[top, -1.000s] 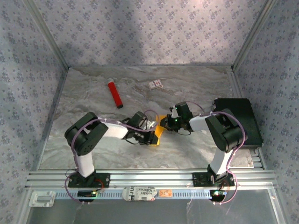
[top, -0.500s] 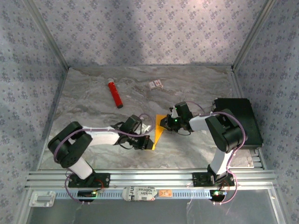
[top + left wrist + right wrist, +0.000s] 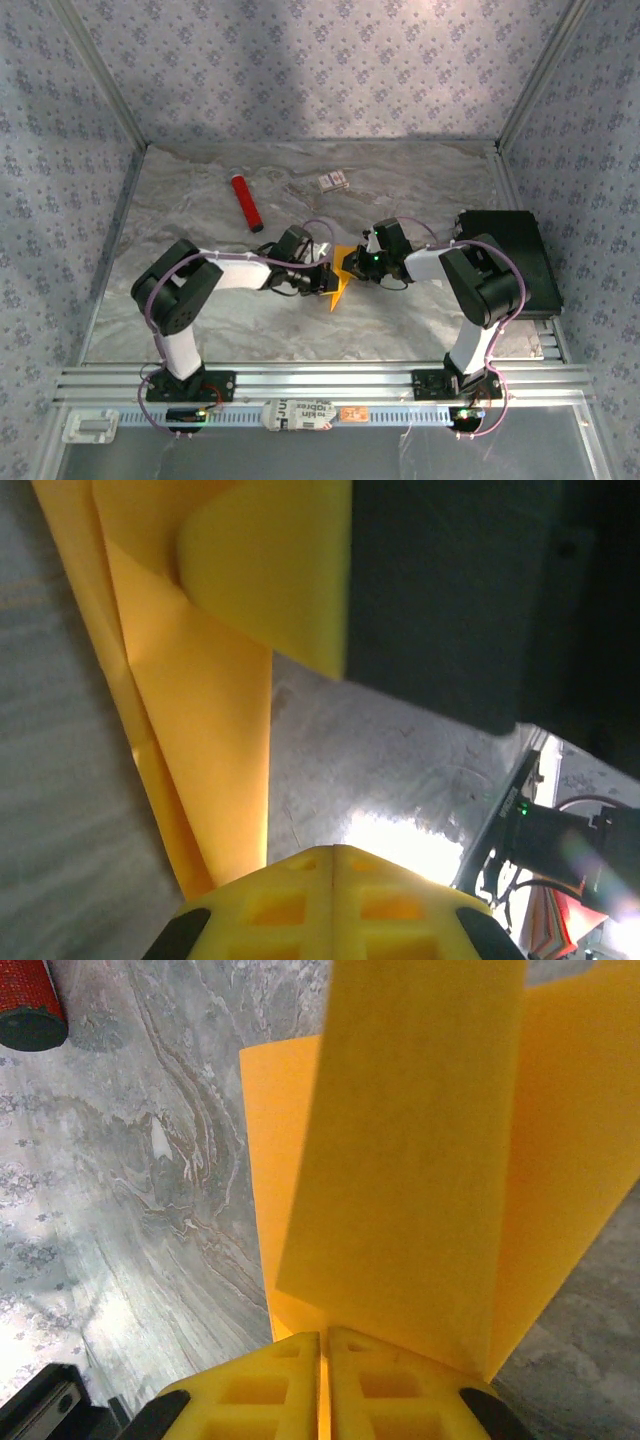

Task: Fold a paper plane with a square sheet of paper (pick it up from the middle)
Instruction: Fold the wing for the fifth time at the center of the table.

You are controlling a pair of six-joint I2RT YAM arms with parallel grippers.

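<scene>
Pinching the orange sheet (image 3: 340, 285) w/ R jaws, mid-tabletop (image 3: 180, 210); L jaws pressed together beside its left edge

Table (image 3: 190, 215) is viewed by top cam from high behind the arm bases, far off. Paper (image 3: 420, 1160) is shared, v. close, by both wrist cams, w/ tabletop behind.

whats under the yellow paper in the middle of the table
Grey marbled table shows around the folded paper, which the right fingers pinch at one edge. The patch directly beneath the paper is covered, so anything lying there cannot be seen.
</scene>
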